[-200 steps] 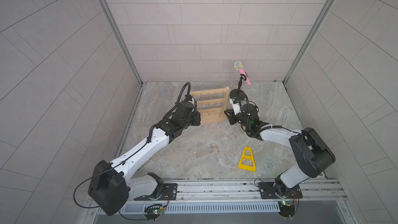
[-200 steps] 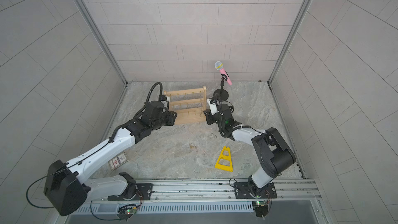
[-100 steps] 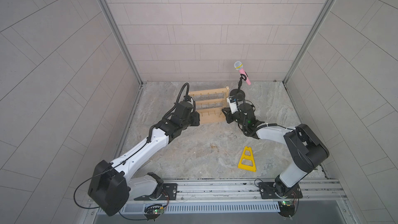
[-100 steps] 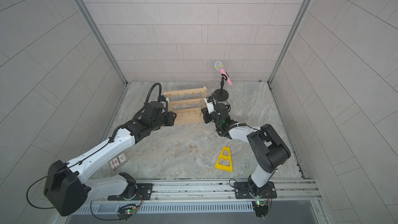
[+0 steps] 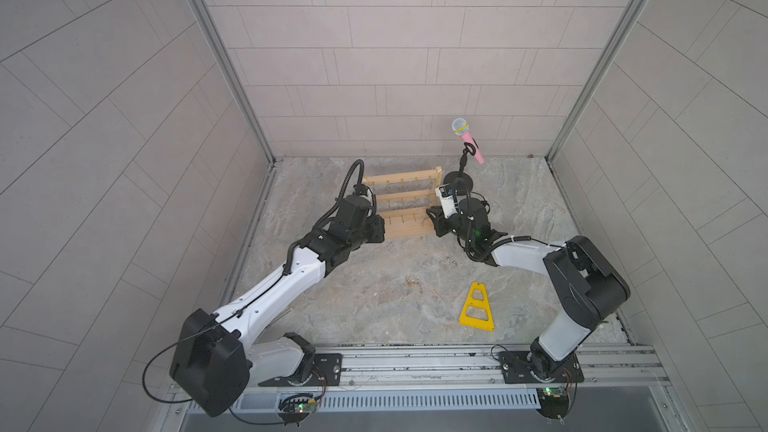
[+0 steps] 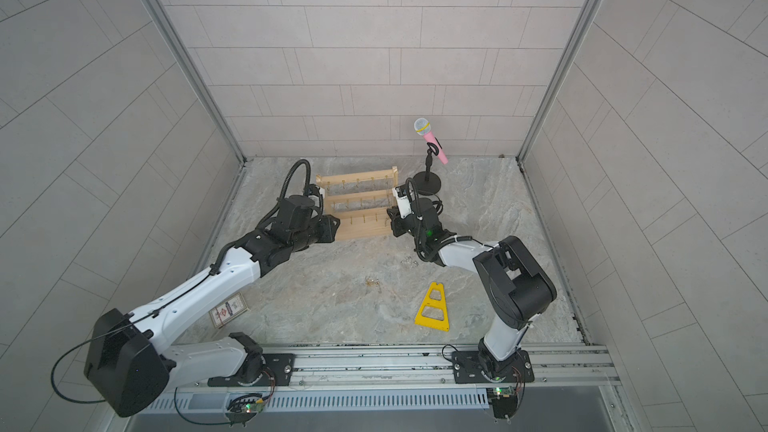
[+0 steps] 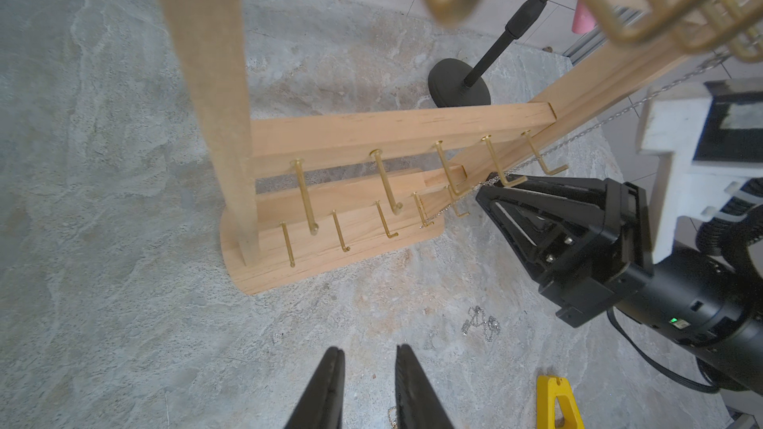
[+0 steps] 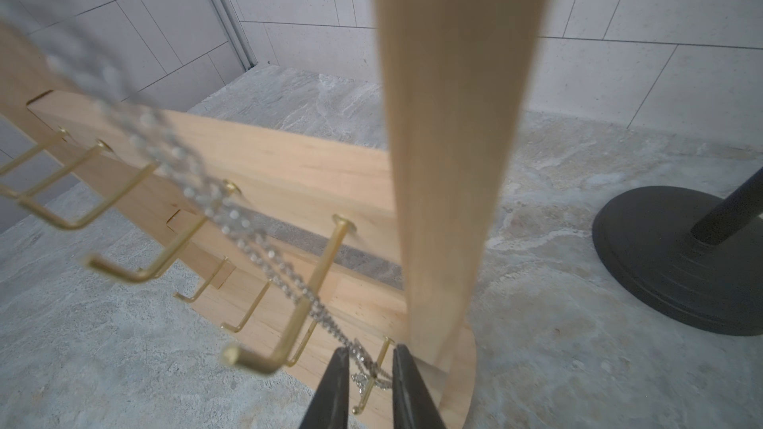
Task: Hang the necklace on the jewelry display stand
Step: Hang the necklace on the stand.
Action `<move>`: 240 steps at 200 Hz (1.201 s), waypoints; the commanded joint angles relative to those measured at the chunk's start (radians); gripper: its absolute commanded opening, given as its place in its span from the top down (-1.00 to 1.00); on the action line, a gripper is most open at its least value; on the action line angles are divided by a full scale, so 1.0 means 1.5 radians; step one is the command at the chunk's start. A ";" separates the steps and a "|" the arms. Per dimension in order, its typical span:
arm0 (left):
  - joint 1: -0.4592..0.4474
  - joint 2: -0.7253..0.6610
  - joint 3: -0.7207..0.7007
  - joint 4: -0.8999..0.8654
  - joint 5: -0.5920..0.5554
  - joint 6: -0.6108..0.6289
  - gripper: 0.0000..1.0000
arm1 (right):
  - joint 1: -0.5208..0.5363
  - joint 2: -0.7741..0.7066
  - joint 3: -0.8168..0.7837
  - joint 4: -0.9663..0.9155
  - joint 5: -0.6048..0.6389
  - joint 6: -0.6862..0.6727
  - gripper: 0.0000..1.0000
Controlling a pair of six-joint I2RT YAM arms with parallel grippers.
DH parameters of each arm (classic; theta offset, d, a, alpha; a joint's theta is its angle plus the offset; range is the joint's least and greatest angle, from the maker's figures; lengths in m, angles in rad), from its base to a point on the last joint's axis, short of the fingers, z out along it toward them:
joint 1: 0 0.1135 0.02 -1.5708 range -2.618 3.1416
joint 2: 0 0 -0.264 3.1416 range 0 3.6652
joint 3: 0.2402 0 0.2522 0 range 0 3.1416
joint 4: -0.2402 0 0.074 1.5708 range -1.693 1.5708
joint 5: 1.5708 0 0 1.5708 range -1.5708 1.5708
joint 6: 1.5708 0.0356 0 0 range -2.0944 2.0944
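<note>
The pale wooden jewelry display stand point(image 5: 401, 201) point(image 6: 359, 201) stands at the back of the floor. A silver necklace point(image 8: 285, 272) point(image 7: 569, 140) runs slanting down from an upper hook to the bottom bar's hooks. My right gripper point(image 8: 370, 348) point(image 5: 430, 214) is at the stand's lower right, by its post point(image 8: 446, 158). Its jaws are slightly apart, with the chain's end and a gold hook between them. At the stand's lower left, my left gripper point(image 7: 367, 350) point(image 5: 377, 229) is open and holds nothing.
A black microphone stand point(image 5: 459, 178) with a pink microphone point(image 5: 469, 143) is right behind the right gripper. On the floor lie a small silver chain point(image 7: 481, 321) point(image 5: 449, 260), a gold chain point(image 5: 413, 282), a yellow triangular frame point(image 5: 477, 308) and a card pack point(image 6: 229, 309).
My right gripper has moved a little left, in toward the stand's bottom hooks, and its jaws have parted slightly. The left arm has not moved.
</note>
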 commanded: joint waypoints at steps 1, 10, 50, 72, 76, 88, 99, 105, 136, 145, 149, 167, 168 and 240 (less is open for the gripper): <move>0.005 -0.009 -0.009 0.010 0.002 -0.007 0.47 | 0.006 0.011 0.017 0.011 0.015 -0.010 0.54; 0.005 -0.009 -0.010 0.010 0.003 -0.007 0.47 | 0.007 0.012 0.019 0.011 0.016 -0.010 0.54; 0.006 -0.007 -0.011 0.009 0.000 -0.007 0.47 | 0.008 0.014 0.021 0.007 0.015 -0.014 0.72; 0.007 -0.007 -0.012 0.011 0.000 -0.007 0.47 | 0.008 0.003 0.013 0.004 0.012 -0.018 0.77; 0.008 -0.007 -0.012 0.011 0.000 -0.008 0.47 | 0.007 0.000 0.012 0.002 0.013 -0.019 0.77; 0.009 -0.007 -0.013 0.012 0.000 -0.009 0.47 | 0.007 -0.008 0.008 -0.005 0.012 -0.023 0.80; 0.008 -0.006 -0.014 0.014 0.001 -0.010 0.47 | 0.007 -0.016 0.005 -0.012 0.012 -0.025 0.81; 0.009 -0.006 -0.014 0.014 0.002 -0.011 0.47 | 0.007 -0.020 0.003 -0.016 0.012 -0.027 0.82; 0.009 -0.005 -0.013 0.015 0.002 -0.013 0.47 | 0.009 -0.048 -0.012 -0.032 0.009 -0.034 0.85; 0.009 -0.004 -0.013 0.016 0.002 -0.013 0.47 | 0.011 -0.058 -0.016 -0.037 0.009 -0.037 0.86; 0.009 -0.003 -0.013 0.017 0.003 -0.014 0.47 | 0.012 -0.062 -0.018 -0.039 0.008 -0.039 0.86; 0.009 -0.003 -0.013 0.020 0.005 -0.016 0.48 | 0.014 -0.076 -0.022 -0.047 0.002 -0.041 0.87; 0.009 -0.003 -0.013 0.020 0.005 -0.016 0.48 | 0.014 -0.077 -0.022 -0.047 0.002 -0.041 0.87; 0.009 0.001 -0.012 0.021 0.006 -0.018 0.48 | 0.028 -0.103 -0.029 -0.063 -0.007 -0.043 0.90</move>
